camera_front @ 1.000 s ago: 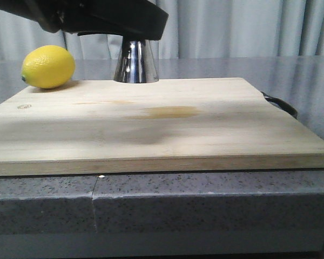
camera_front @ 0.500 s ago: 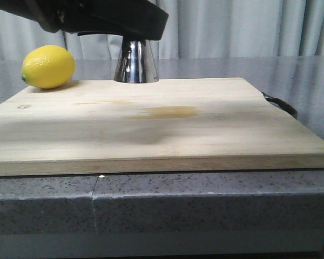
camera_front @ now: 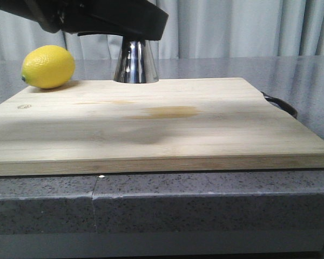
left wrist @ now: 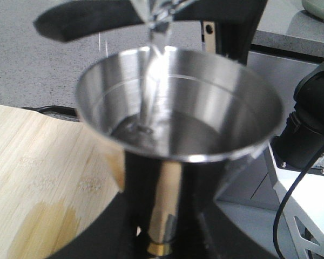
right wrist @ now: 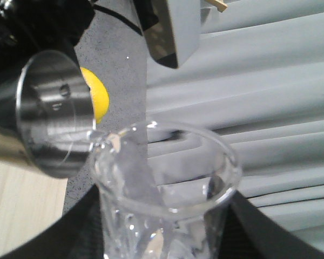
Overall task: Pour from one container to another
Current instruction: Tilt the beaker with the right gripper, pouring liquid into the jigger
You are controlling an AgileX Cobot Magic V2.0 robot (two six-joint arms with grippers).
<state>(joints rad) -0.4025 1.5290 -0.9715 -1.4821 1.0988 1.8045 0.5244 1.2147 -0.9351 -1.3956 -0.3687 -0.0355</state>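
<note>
The steel jigger is held in the air above the wooden board; only its lower cone shows under a black arm. In the left wrist view my left gripper is shut on the jigger at its narrow brass waist. A thin clear stream falls into its upper cup, which holds some liquid. My right gripper is shut on the glass beaker, which is tilted with its spout at the jigger's rim. The beaker's spout shows above the cup.
A yellow lemon lies at the board's far left corner. A damp stain marks the middle of the board. A black handle sticks out at the board's right side. Grey curtains hang behind the grey counter.
</note>
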